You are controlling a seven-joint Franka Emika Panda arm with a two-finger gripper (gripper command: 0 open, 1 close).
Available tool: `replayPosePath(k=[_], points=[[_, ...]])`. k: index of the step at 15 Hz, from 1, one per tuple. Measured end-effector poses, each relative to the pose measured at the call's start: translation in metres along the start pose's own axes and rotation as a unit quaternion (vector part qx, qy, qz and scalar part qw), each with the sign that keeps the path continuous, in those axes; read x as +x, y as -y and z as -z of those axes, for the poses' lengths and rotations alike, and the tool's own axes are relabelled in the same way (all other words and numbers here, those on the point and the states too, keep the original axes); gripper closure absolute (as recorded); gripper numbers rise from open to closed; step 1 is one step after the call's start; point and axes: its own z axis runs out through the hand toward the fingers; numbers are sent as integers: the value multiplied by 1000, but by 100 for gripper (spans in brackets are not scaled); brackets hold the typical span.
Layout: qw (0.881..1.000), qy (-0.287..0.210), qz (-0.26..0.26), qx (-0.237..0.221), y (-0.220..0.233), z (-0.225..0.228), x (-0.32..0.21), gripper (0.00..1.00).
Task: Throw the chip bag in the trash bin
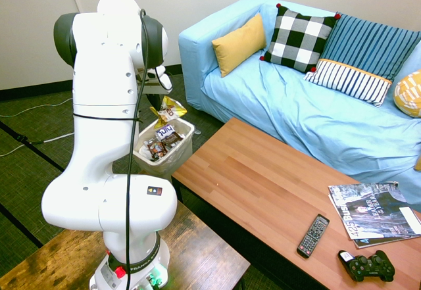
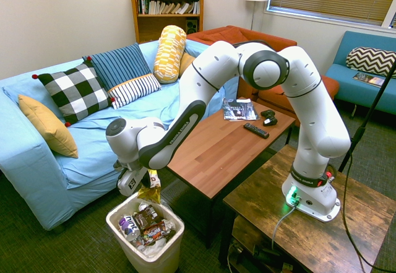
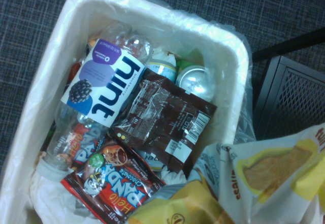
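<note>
The claw (image 2: 147, 180) has its fingers pinched on the top of the chip bag (image 2: 150, 192), so the yellow foil hangs straight down over the trash bin (image 2: 151, 257) and should fall inside once let go. Directly below the claw, the bin already holds a Hint bottle (image 3: 104, 84), a dark brown wrapper (image 3: 165, 120) and a Hello Panda pack (image 3: 114, 181). Beside the bin are the wooden coffee table (image 2: 213, 146) and the blue sofa (image 2: 37, 161).

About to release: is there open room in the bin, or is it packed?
Trash bin is crowded: clear bottle, brown wrapper, can, red wrapper. No bare floor shows. Chip bag hangs at its sofa-side rim; it can only land on top.
</note>
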Motion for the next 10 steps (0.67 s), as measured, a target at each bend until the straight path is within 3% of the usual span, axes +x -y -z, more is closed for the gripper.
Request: replayPosePath(k=[10], points=[[1000,-5,-6,2,11,4,4,0]])
